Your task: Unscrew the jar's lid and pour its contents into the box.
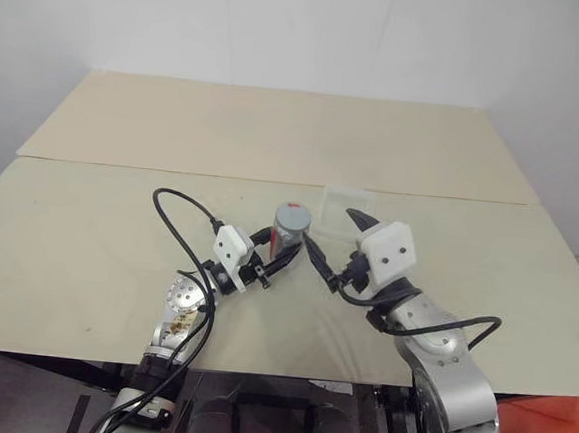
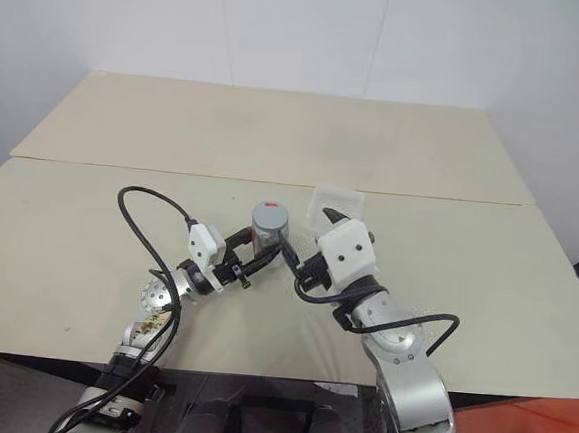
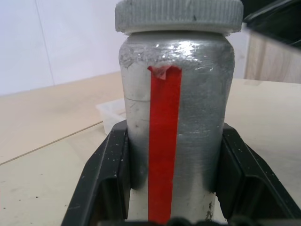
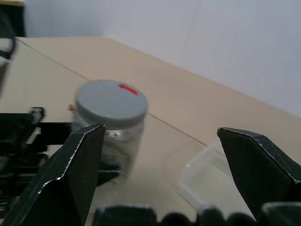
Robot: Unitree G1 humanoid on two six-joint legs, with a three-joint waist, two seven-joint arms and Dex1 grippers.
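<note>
The jar (image 1: pixel 288 234), a silver-grey cylinder with a red strip down its side, stands upright near the middle of the table. Its grey ribbed lid (image 1: pixel 292 217) sits on top and carries a small red mark. My left gripper (image 1: pixel 279 254) is shut on the jar's lower body, one black finger (image 3: pixel 107 181) on each side. My right gripper (image 1: pixel 333 232) hangs open just to the right of the jar, level with the lid and apart from it, with nothing between its fingers (image 4: pixel 70 174). The clear box (image 1: pixel 348 203) lies on the table just behind the right gripper.
The tan table (image 1: pixel 118 233) is made of two boards with a seam (image 1: pixel 173 172) running across behind the jar. A white wall closes off the far edge. A black cable (image 1: pixel 174 222) loops from my left wrist over the table.
</note>
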